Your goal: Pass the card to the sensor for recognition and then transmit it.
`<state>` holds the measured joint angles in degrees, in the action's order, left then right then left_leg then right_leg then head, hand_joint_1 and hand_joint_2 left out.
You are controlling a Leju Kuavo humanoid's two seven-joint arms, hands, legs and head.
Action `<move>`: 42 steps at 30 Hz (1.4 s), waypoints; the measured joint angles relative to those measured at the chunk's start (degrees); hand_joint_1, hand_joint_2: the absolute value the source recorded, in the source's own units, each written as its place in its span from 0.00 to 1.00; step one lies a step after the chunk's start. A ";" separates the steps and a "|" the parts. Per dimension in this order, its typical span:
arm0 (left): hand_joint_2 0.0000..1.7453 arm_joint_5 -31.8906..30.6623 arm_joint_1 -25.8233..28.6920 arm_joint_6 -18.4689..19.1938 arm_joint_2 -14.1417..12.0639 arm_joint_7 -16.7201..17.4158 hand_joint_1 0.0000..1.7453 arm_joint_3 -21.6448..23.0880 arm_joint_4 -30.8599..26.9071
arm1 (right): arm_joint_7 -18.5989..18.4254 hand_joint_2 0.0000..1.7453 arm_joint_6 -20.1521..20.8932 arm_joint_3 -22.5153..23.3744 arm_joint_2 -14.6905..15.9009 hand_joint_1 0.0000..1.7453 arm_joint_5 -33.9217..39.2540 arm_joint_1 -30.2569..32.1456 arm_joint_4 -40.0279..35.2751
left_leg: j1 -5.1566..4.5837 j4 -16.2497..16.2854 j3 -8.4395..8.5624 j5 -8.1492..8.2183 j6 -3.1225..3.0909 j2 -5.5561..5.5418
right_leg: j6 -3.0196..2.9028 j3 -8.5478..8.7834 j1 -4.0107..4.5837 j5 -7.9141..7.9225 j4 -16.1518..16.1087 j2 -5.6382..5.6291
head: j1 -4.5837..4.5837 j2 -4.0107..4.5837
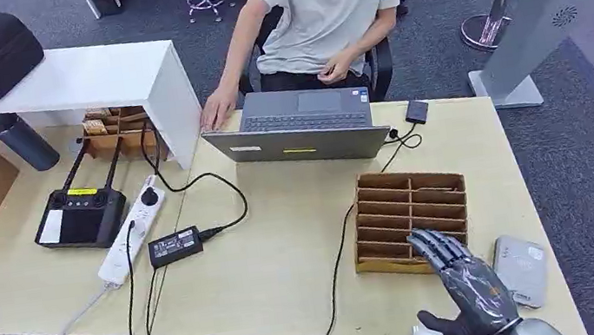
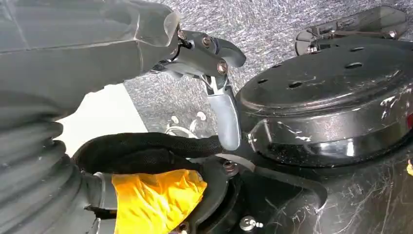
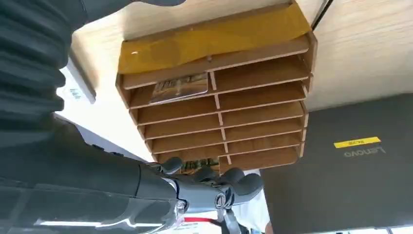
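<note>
Right wrist view showed the card (image 3: 180,87) lying flat in one slot of the wooden rack (image 3: 258,122), in the row next to the yellow-taped end; a second card seemed to sit in a slot at the other end, partly hidden behind the fingers (image 3: 234,178); the card was judged thin, light, stiff and smooth, so likely to slip, and best pinched by its exposed edge at the slot mouth and drawn straight out, since the dividers left little room above and below it. The right hand (image 1: 461,283) hovered over the near edge of the rack with its fingers spread and nothing in it; the left hand (image 2: 214,73) hung low beside the robot's body, holding nothing, its fingers loosely apart. The grey sensor (image 1: 522,269) lay flat on the worktop (image 1: 287,248) just beside the rack, near the right edge. The pale wooden worktop also carried a laptop (image 1: 297,132), a power strip (image 1: 131,230), a black adapter (image 1: 175,246) and a controller (image 1: 79,217); a person (image 1: 325,15) sat behind the laptop; grey carpet lay all around.
</note>
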<state>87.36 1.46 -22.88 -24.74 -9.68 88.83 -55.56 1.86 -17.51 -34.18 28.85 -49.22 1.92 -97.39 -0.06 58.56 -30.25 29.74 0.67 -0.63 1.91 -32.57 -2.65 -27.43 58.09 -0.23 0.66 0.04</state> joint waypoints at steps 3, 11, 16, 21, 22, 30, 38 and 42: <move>1.00 -0.37 -0.03 0.02 0.00 0.09 0.00 0.00 0.02 | -0.02 1.00 -0.70 -0.37 -0.81 0.00 0.02 -0.55 1.16 | 0.00 0.00 0.00 0.00 0.00 0.01 | 0.00 0.00 0.00 0.00 0.00 -0.01 | -0.02 0.00; 1.00 -1.64 -0.28 0.17 0.00 0.96 0.00 0.00 0.33 | -0.07 1.00 -3.17 -0.81 -3.02 0.00 -1.25 -2.78 5.27 | 0.01 0.00 -0.01 0.00 0.00 0.00 | 0.00 0.00 0.01 0.00 0.00 0.00 | 0.00 0.00; 1.00 -2.25 -0.34 0.35 0.00 1.14 0.00 0.00 0.37 | -0.66 1.00 -5.66 -0.68 -4.09 0.00 -3.12 -4.02 7.71 | 0.02 0.00 0.00 0.00 0.00 0.01 | 0.00 0.00 0.02 0.00 0.00 -0.01 | 0.00 0.00; 1.00 -2.71 -0.37 0.37 0.00 1.42 0.00 0.00 0.46 | -1.22 1.00 -7.32 0.46 -4.88 0.00 -4.33 -5.09 10.20 | 0.04 0.00 -0.01 0.00 0.00 0.00 | 0.00 0.00 0.03 0.00 0.00 0.00 | -0.02 0.00; 1.00 -2.82 -0.37 0.37 0.00 1.55 0.00 0.00 0.46 | -1.36 1.00 -7.56 0.92 -5.01 0.00 -4.46 -5.23 10.69 | 0.04 0.00 -0.01 0.00 0.00 0.00 | 0.00 0.00 0.03 0.00 0.00 0.00 | -0.02 0.00; 1.00 -2.99 -0.40 0.37 -0.02 1.73 0.00 0.00 0.46 | -1.86 1.00 -8.41 3.50 -5.20 0.00 -5.38 -5.65 13.09 | 0.04 0.00 -0.01 0.00 0.00 0.00 | 0.00 0.00 0.04 0.00 0.00 0.00 | -0.02 0.00; 1.00 -2.99 -0.40 0.26 -0.07 1.79 0.00 0.00 0.46 | -2.05 1.00 -9.57 7.34 -5.40 0.00 -6.54 -5.37 14.49 | 0.05 0.00 0.00 0.00 0.01 0.00 | 0.00 0.00 0.04 0.00 0.00 0.00 | 0.00 0.00; 1.00 -2.99 -0.40 0.26 -0.07 1.79 0.00 0.00 0.46 | -2.05 1.00 -9.64 8.66 -5.42 0.00 -6.67 -5.05 15.06 | 0.05 0.00 -0.01 0.00 0.01 0.01 | 0.00 0.00 0.04 0.01 0.00 0.00 | -0.02 0.00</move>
<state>84.37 1.06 -22.62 -24.81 -7.89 88.83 -55.10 -0.20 -27.15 -25.53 23.43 -55.89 -3.12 -82.33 -0.01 58.56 -30.25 29.73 0.67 -0.62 1.91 -32.58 -2.61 -27.42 58.09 -0.24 0.63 0.04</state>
